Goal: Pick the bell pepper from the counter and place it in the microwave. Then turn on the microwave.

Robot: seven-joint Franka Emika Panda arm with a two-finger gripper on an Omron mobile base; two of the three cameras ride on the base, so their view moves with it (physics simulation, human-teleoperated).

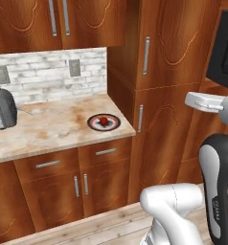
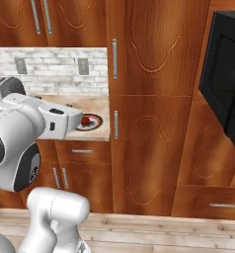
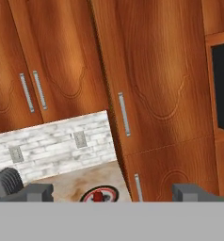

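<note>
Arm first: the white Franka arm with dark joints rises from the lower right of the left base view, its elbow bent and its forearm reaching level toward the tall wooden cabinet column (image 1: 168, 72) in the middle of the frame. In the right base view the same arm fills the lower left, its white wrist block pointing right, toward the cabinet front, at about counter height.

In the hand view the two-finger gripper (image 3: 113, 192) shows its dark finger tips (image 3: 38, 192) low in the frame, one at the lower left and one at the lower right — jaws spread wide, with nothing between them.

The small red bell pepper with a green stem (image 1: 103, 120) sits in the middle of a round red-rimmed dark plate (image 1: 93, 125) on the beige marbled stone counter (image 1: 49, 129), near the counter's right end, just left of the cabinet column. In the hand view the pepper appears at the bottom centre, well apart from the fingers.

The large black microwave with a dark window door (image 2: 227, 84) is at the upper right of the right base view, set into the wooden cabinetry — its door is closed. A silver toaster (image 1: 2, 109) stands at the left edge of the left base view, on the counter before a pale brick backsplash (image 1: 44, 72).
</note>
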